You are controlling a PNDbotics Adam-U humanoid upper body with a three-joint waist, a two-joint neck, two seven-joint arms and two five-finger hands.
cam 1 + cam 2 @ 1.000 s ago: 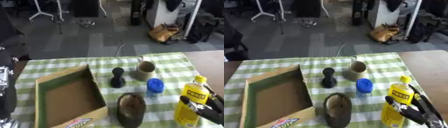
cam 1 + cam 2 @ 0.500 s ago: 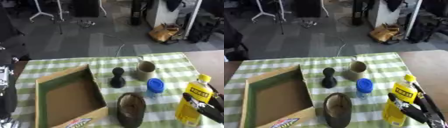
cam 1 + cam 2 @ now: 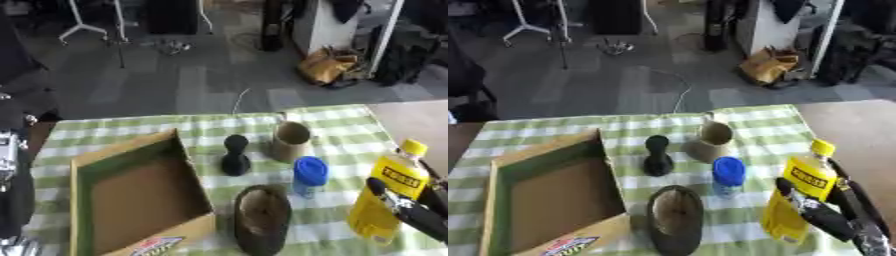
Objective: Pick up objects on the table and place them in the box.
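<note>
Right hand: fingers curled round yellow plastic bottle
Beside it, leftward: blue-capped small bottle, dark brown pot
Farther left: open cardboard box

Even, soft indoor light, faint shadows; both views are blurred throughout, perhaps from motion.

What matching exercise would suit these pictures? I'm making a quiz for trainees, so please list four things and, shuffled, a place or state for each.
Things:
1. yellow plastic bottle
2. open cardboard box
3. blue-capped small bottle
4. dark pot

Places or states:
A. empty, at the left
B. standing at the near edge
C. held by the right robot hand
D. upright mid-table

Pairs: 1-C, 2-A, 3-D, 4-B
</note>
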